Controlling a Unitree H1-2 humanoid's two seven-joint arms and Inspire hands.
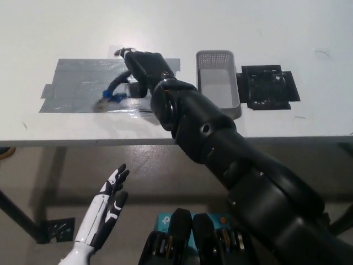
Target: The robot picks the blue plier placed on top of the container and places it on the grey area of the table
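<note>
On the grey area (83, 83) of the surface (165, 22), the blue plier (114, 91) lies low, its blue handles curving up toward the black right hand (140, 72). The metal tip points to the left and looks to be touching the grey tape. The right hand sits just above the handles, right next to them. Its fingers have opened and let go of the plier. The black arm reaches far across the surface from the lower right so the plier can land in the middle of the grey patch, not at its edge.

The grey container (218, 83) stands to the right of the grey area, with nothing seen inside or on top of it. A flat black square (268, 87) lies just beside the container on its right.

The white left hand (105, 212) hangs below the surface edge, its fingers spread and holding nothing. It is out of the way, so the right arm has room.
</note>
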